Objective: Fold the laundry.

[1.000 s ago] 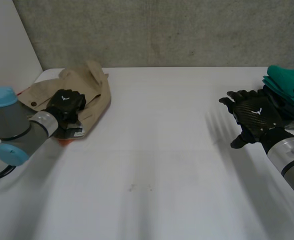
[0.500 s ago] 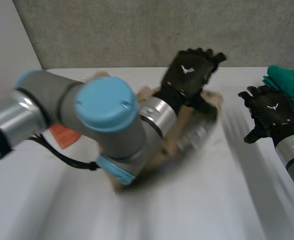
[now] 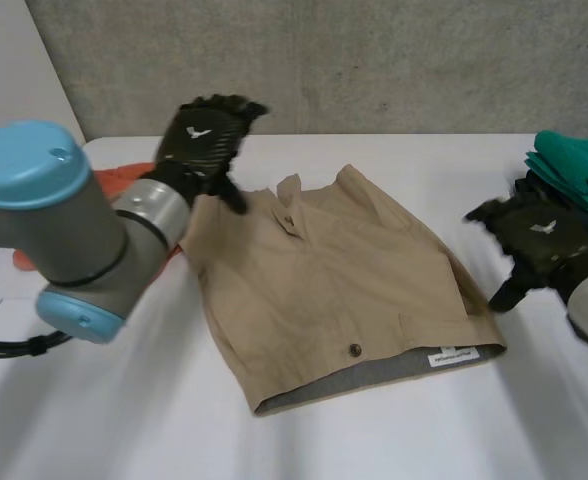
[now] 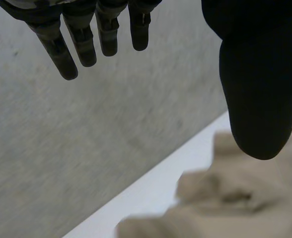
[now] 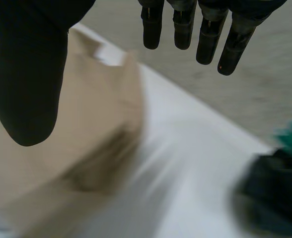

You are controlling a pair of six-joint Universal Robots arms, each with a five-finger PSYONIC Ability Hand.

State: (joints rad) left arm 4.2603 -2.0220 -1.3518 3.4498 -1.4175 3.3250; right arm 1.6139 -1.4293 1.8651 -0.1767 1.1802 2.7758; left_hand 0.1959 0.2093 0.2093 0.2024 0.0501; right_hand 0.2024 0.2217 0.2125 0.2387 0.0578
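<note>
The tan garment [image 3: 344,290] is lying spread flat mid-table [image 3: 124,420]. I am hovering my left hand [image 3: 202,140] over its far left corner, fingers straight, gripping nothing. My right hand [image 3: 534,232] is hanging spread and empty beside its right edge, near the green pile [image 3: 579,165].

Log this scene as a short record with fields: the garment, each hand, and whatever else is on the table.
garment: beige garment, spread flat in the middle of the table, white label at its near hem
left hand: open, raised over the garment's far left corner, holding nothing
right hand: open, right of the garment, by the green cloth
other: green cloth at the table's right edge; orange cloth behind the left arm
</note>
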